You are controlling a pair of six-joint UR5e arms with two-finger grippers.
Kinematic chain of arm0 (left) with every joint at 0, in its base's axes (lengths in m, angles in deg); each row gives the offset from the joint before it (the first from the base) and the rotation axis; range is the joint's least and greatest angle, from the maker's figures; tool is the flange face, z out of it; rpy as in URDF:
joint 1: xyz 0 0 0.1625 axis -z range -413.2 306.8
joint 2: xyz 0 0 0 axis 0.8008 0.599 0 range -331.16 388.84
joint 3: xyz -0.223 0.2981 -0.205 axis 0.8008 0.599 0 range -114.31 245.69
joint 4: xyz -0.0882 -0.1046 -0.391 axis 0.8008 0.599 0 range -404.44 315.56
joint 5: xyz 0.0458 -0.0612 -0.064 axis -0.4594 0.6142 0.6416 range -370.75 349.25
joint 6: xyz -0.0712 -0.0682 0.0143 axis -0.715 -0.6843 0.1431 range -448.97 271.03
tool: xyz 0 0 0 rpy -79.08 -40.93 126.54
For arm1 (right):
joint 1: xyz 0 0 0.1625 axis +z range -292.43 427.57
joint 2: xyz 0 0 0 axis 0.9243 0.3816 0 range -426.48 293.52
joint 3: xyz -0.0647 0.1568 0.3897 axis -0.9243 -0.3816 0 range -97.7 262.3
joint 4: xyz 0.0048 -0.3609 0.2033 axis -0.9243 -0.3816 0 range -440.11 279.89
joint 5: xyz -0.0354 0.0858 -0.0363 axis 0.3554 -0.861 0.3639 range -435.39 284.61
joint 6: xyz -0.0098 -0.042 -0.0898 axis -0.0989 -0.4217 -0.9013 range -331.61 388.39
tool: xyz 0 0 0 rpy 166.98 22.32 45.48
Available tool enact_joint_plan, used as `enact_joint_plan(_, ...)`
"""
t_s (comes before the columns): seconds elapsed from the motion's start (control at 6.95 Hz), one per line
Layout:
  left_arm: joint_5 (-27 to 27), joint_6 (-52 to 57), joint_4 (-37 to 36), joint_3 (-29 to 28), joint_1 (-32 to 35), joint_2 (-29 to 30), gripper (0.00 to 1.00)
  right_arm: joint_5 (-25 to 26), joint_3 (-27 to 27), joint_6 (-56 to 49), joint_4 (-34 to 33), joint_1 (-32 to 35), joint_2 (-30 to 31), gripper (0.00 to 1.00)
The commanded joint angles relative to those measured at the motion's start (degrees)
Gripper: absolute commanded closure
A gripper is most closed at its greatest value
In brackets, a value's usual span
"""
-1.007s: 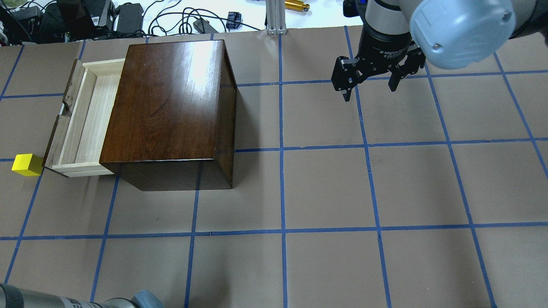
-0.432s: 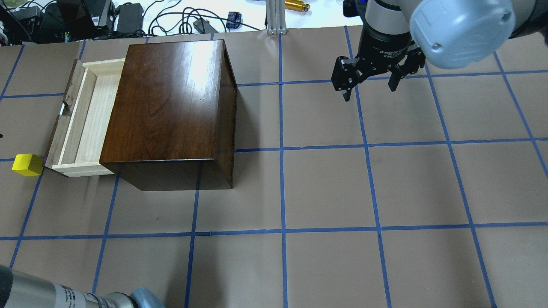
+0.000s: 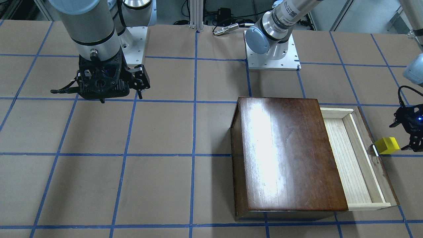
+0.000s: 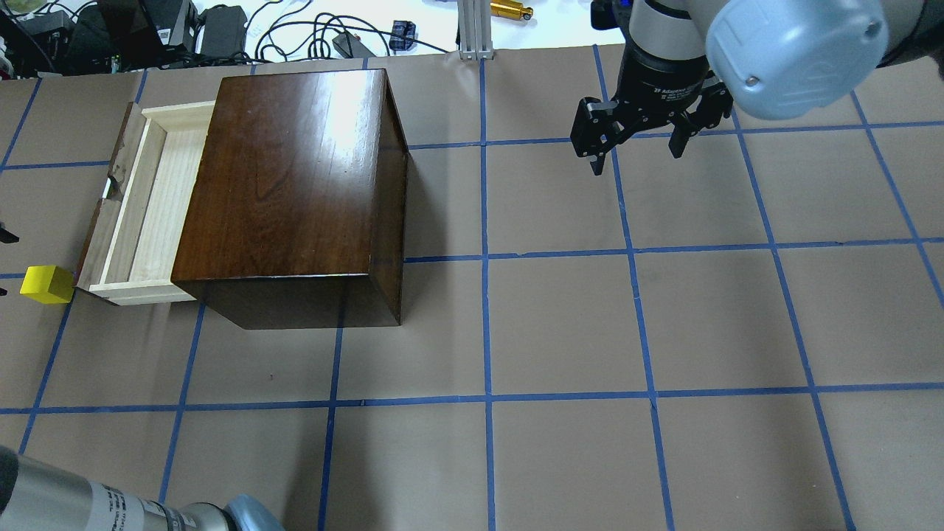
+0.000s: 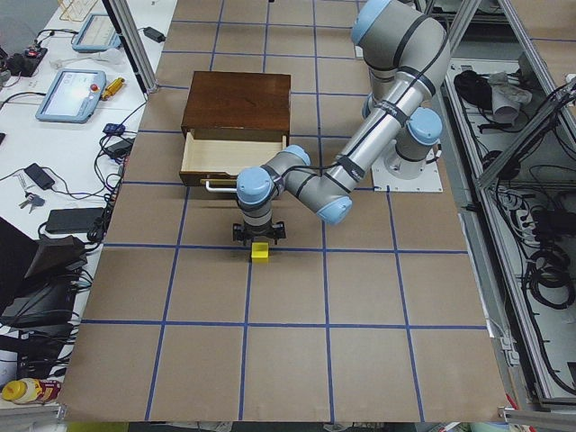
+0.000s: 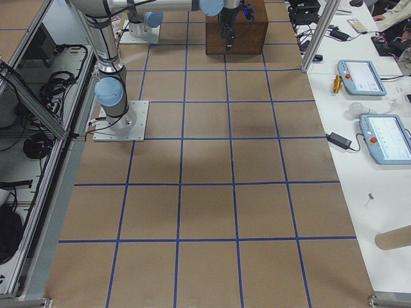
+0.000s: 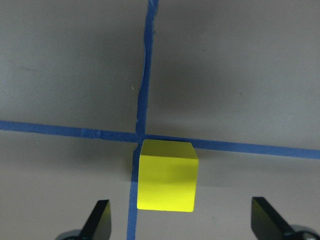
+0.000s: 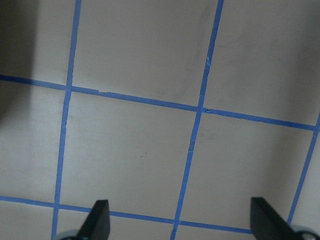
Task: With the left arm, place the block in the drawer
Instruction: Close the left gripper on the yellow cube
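The yellow block (image 4: 46, 284) lies on the table just outside the front panel of the open drawer (image 4: 158, 206), at its near corner. The drawer (image 3: 347, 162) is pulled out of the dark-brown box (image 4: 295, 177) and nothing shows in the part I can see. My left gripper (image 7: 182, 222) is open and hovers over the block (image 7: 167, 175), which lies between and just ahead of the two fingertips. It also shows in the front view (image 3: 408, 129) beside the block (image 3: 387, 145). My right gripper (image 4: 636, 151) is open and empty, far off at the back right.
The box stands between the drawer and the middle of the table. Cables, power bricks and a metal post (image 4: 476, 29) lie beyond the far table edge. Blue tape lines grid the brown tabletop (image 4: 560, 324).
The left arm's forearm has slid further into the overhead view's bottom-left corner, and black tips of the left gripper now show at the left edge by the block. Block, drawer and right arm are unmoved.
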Motion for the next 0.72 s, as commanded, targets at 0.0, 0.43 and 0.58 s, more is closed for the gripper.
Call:
enact_joint_plan(0.0, -0.1, 1.7, -1.3, 0.2, 0.0, 2.8, 0.0, 0.0, 0.0, 0.1, 0.0, 0.0, 0.0, 0.0)
enact_joint_plan(0.43, -0.1, 3.1, -3.1, 0.2, 0.0, 5.5, 0.0, 0.0, 0.0, 0.0, 0.0, 0.0, 0.0, 0.0)
enact_joint_plan(0.58, -0.1, 3.1, -3.2, 0.2, 0.0, 6.0, 0.0, 0.0, 0.0, 0.1, 0.0, 0.0, 0.0, 0.0)
